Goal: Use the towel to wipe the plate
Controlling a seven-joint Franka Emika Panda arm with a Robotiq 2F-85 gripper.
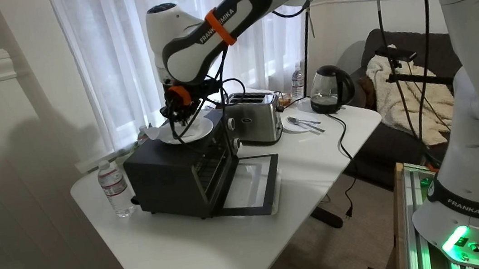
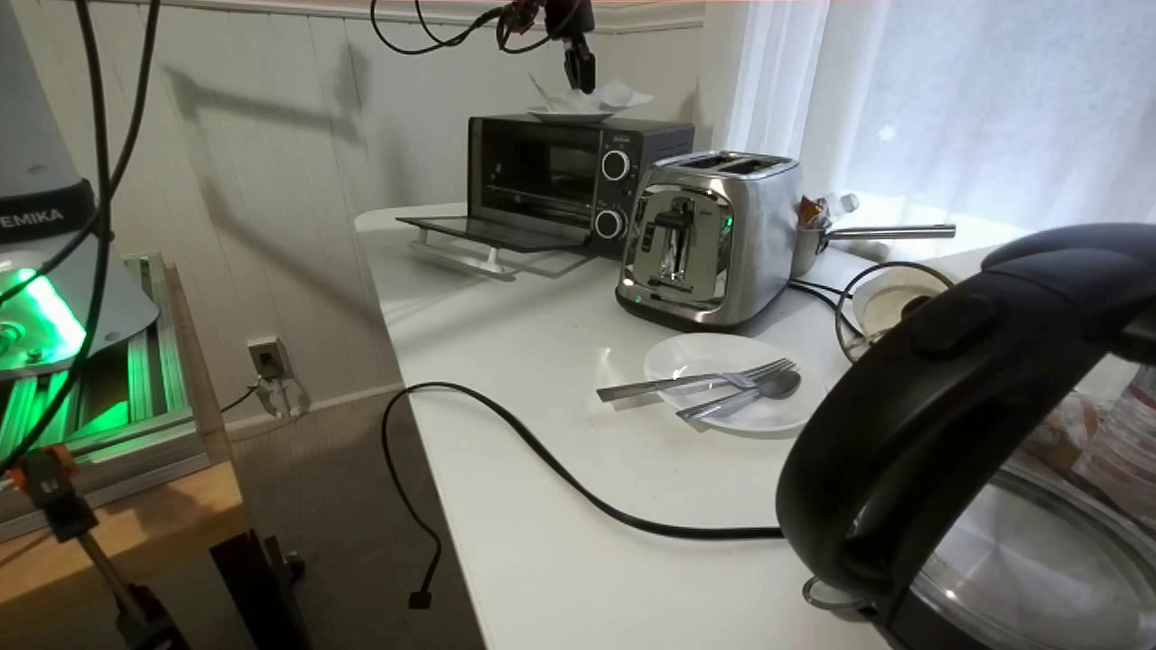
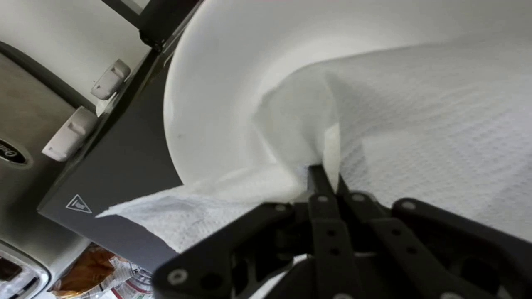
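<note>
— Where is your end effector (image 3: 329, 178) right now?

— Down at the plate (image 3: 208, 91), and closed: I have a fold of the paper towel (image 3: 436, 149) pinched in it.

— Is that plate on the desk (image 1: 200, 258)?

— No, it sits on top of the toaster oven (image 1: 164, 169), whose glass door (image 1: 249, 183) hangs down. The second plate (image 2: 700, 352), with a fork (image 2: 668, 385) and spoon (image 2: 779, 385) laid across it, is on the desk near the toaster (image 2: 709, 242). I take that one to be outside the job.

— So how far along are we?

— Picking up the paper towel is done, and so is bringing it over: it lies across the plate, and one corner runs past the rim, above the oven's top.

— And the wiping itself?

— Either about to begin or under way, I judge; I cannot tell which. A broad stretch of rim is uncovered in the wrist view, so I expect strokes there are left.

— And afterwards?

— Probably lifting the paper towel clear. That isn't done.
</note>
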